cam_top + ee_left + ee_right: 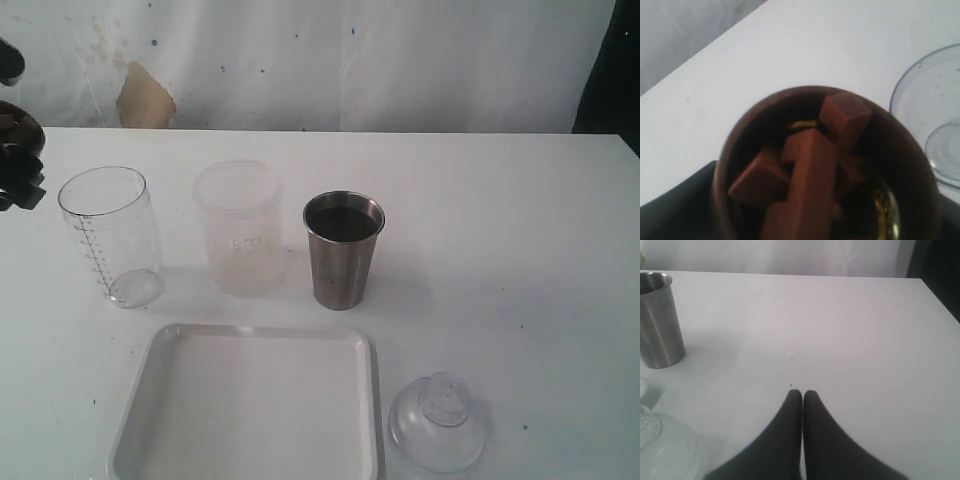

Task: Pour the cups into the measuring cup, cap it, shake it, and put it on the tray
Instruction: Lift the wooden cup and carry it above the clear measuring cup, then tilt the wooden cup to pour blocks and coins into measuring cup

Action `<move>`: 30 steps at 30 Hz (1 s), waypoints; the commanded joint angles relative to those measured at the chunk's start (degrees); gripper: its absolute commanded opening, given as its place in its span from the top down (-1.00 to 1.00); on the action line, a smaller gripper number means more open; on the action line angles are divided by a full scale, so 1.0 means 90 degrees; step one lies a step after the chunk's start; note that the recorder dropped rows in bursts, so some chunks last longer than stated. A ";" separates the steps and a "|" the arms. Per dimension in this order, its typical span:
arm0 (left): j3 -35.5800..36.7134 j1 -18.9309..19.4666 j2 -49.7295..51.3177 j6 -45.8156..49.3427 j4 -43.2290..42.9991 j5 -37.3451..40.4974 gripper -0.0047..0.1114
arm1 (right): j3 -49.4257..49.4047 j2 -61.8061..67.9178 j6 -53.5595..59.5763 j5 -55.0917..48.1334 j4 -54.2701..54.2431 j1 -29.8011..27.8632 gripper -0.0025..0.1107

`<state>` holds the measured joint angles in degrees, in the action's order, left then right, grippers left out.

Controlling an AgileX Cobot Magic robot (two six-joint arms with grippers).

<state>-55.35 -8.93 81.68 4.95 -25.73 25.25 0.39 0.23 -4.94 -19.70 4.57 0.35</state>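
The squat brown-gold cup fills the left wrist view and holds several brown blocks. My left gripper is shut on this cup at the far left edge of the exterior view, raised beside the clear measuring cup, whose open rim shows just past it. The frosted tumbler and the steel tumbler stand upright in a row to the right. The white tray lies in front. My right gripper is shut and empty over bare table.
A clear domed lid rests on the table right of the tray, close to my right gripper in its wrist view. The steel tumbler stands beyond it. A white wall backs the table.
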 commanded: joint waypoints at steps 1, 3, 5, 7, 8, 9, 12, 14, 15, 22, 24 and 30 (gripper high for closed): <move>-0.0277 -0.0272 0.0135 -0.0044 -0.0848 0.0192 0.92 | -0.0043 -0.0026 0.0020 -0.0002 0.0005 -0.0039 0.96; -0.0340 -0.0343 0.0148 -0.0044 -0.1115 0.0194 0.92 | -0.0043 -0.0026 0.0020 -0.0002 0.0005 -0.0039 0.96; -0.0368 -0.0386 0.0148 -0.0044 -0.1545 0.0179 0.92 | -0.0043 -0.0026 0.0020 -0.0002 0.0005 -0.0039 0.96; -0.0370 -0.0451 0.0148 -0.0044 -0.1978 0.0179 0.92 | -0.0043 -0.0026 0.0020 -0.0002 0.0005 -0.0039 0.96; -0.0370 -0.0489 0.0159 -0.0044 -0.2253 0.0179 0.92 | -0.0043 -0.0026 0.0020 -0.0002 0.0005 -0.0039 0.96; -0.0370 -0.0507 0.0172 -0.0044 -0.2504 0.0166 0.92 | -0.0043 -0.0026 0.0020 -0.0002 0.0005 -0.0039 0.96; -0.0370 -0.0654 0.0196 -0.0044 -0.3037 0.0166 0.92 | -0.0043 -0.0026 0.0020 -0.0002 0.0005 -0.0039 0.96; -0.0370 -0.0767 0.0196 -0.0044 -0.3292 0.0152 0.92 | -0.0043 -0.0026 0.0020 -0.0002 0.0005 -0.0039 0.96; -0.0370 -0.0827 0.0196 -0.0044 -0.3446 0.0152 0.92 | -0.0043 -0.0026 0.0020 -0.0002 0.0005 -0.0039 0.96; -0.0370 -0.0956 0.0196 -0.0044 -0.4621 0.0292 0.92 | -0.0043 -0.0026 0.0020 -0.0002 0.0005 -0.0039 0.96; -0.0370 -0.0956 0.0196 -0.0044 -0.4908 0.0352 0.92 | -0.0043 -0.0026 0.0020 -0.0002 0.0005 -0.0039 0.96; -0.0370 -0.1079 0.0227 -0.0014 -0.5575 0.0318 0.92 | -0.0043 -0.0026 0.0020 -0.0002 0.0005 -0.0039 0.96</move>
<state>-58.10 -17.63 83.57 4.95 -71.61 28.21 0.39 0.23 -4.94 -19.70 4.57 0.35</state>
